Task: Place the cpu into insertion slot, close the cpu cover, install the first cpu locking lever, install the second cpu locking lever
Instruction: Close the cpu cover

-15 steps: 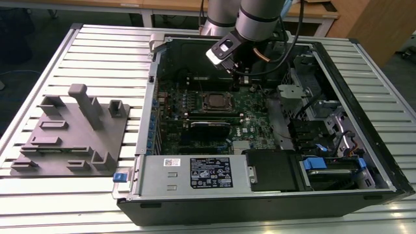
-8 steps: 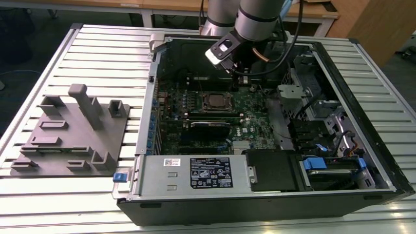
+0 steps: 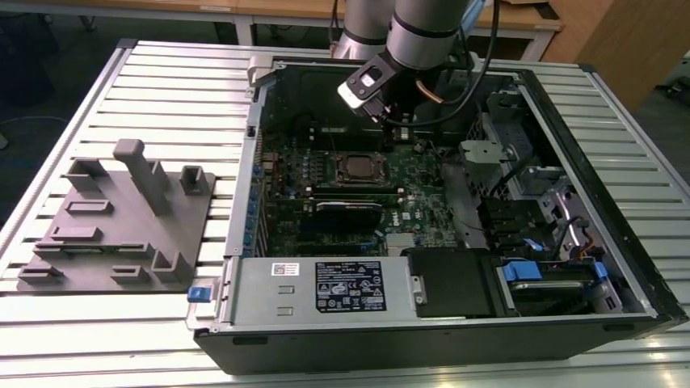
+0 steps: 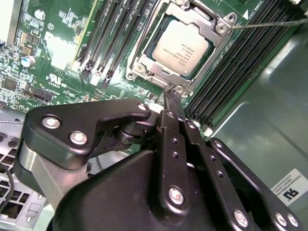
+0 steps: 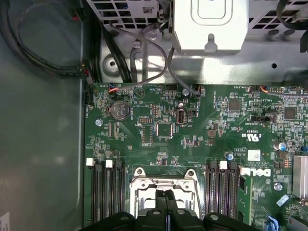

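Finds the cpu (image 4: 180,48) lying flat inside the insertion slot (image 3: 354,168), with its pale metal top turned up. Shows the cpu cover (image 4: 215,50) down around the chip, framing it on every side within the rim of the insertion slot. Picks out a thin locking lever (image 4: 269,23) running from one corner of the insertion slot out across the black memory slots (image 4: 231,72) beside it; cannot tell whether latched or loose.

Has the jaws pressed together with nothing gripped between them. Puts their tips just beside one edge of the insertion slot in both wrist views; cannot tell whether touching the rim or hanging just above it.

In the exterior view, sees the arm (image 3: 421,32) reaching down into the open computer case (image 3: 603,202), just beside the insertion slot. Finds more memory slots flanking the insertion slot on its two opposite sides, and a round coin cell (image 5: 120,109) on the green board well apart from it. Leaves a grey fixture block (image 3: 119,218) outside the case on the slatted surface (image 3: 161,89), far from the insertion slot, toward the exterior view's left.
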Tool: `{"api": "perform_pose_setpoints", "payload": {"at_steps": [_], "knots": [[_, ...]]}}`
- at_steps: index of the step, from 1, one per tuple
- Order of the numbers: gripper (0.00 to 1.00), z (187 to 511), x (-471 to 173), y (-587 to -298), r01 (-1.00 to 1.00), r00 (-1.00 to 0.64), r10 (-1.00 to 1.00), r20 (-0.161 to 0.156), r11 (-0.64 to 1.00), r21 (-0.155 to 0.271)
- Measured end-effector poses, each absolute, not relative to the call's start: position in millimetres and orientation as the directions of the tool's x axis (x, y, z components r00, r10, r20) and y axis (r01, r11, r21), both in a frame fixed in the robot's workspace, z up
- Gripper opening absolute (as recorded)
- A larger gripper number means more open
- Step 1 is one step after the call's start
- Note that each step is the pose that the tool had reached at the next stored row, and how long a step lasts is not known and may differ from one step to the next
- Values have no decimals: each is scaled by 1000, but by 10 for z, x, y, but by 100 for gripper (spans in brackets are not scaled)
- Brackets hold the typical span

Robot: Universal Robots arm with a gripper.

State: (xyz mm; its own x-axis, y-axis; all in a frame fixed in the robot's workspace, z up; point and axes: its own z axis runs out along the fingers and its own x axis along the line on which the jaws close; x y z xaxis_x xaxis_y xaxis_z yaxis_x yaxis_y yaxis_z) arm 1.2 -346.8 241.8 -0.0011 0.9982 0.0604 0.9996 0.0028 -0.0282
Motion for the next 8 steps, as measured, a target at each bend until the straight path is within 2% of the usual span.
{"api": "perform_pose_setpoints", "payload": {"at_steps": [8], "knots": [[11, 2393, -50, -3469, 1000, -1, 998, 60, 3, -25]]}}
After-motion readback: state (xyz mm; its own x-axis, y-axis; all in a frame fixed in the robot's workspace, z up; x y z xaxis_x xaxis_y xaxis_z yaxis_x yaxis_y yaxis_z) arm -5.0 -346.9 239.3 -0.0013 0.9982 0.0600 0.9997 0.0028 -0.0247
